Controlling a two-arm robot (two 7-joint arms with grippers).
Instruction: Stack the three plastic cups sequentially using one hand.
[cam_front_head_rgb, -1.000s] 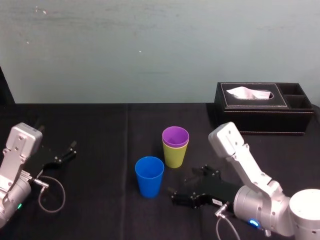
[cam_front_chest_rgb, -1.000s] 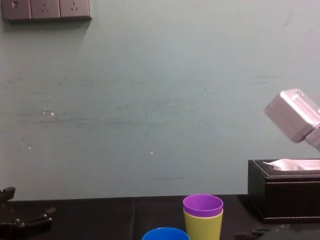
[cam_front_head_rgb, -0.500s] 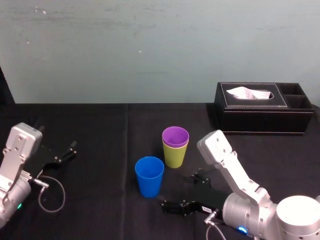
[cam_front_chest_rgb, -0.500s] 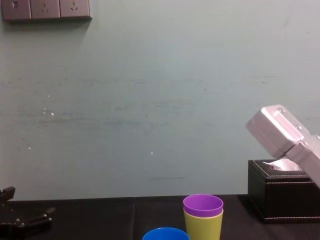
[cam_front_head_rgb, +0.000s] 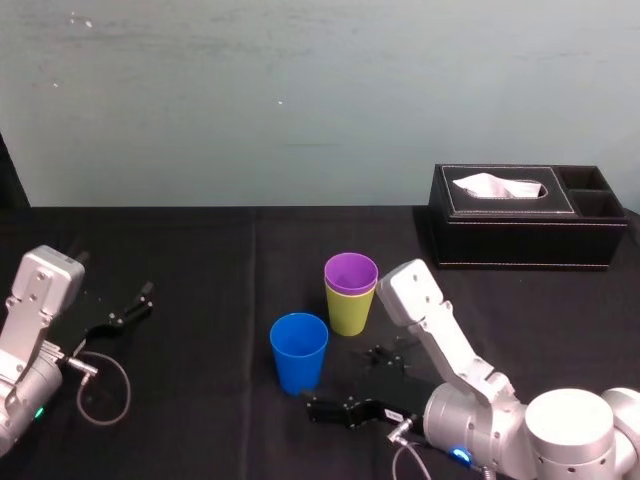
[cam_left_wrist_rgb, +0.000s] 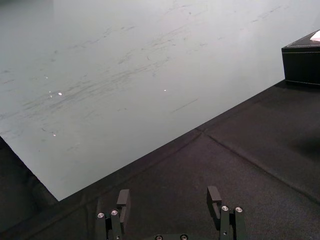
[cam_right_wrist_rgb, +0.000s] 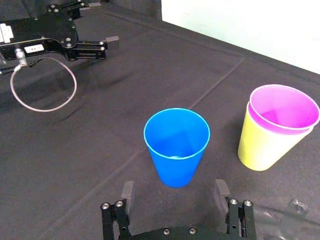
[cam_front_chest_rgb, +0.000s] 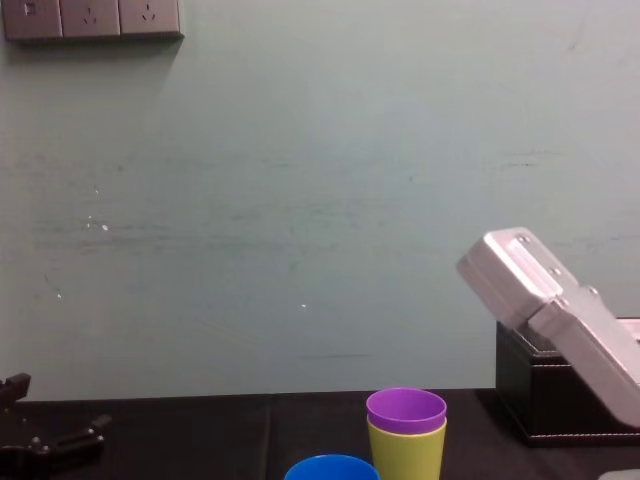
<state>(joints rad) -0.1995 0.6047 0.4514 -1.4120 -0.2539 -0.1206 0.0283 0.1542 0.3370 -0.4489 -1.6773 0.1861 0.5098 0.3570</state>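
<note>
Although only the rim of the purple cup (cam_right_wrist_rgb: 285, 107) shows above the yellow-green cup (cam_right_wrist_rgb: 260, 147) holding it, and the chest view cuts the blue cup (cam_right_wrist_rgb: 176, 147) off below its rim, the right tool (cam_right_wrist_rgb: 174, 189) is spread wide and empty. The blue cup stands on the counter (cam_front_head_rgb: 200, 260) just ahead of its gap, untouched, the nested pair farther off. The left tool (cam_left_wrist_rgb: 170, 197) rests open, well apart.

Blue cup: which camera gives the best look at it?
The right wrist view: the blue cup stands whole and close, interior visible, ahead of the open right gripper. The head view shows it whole but farther off; the chest view catches just its rim.
</note>
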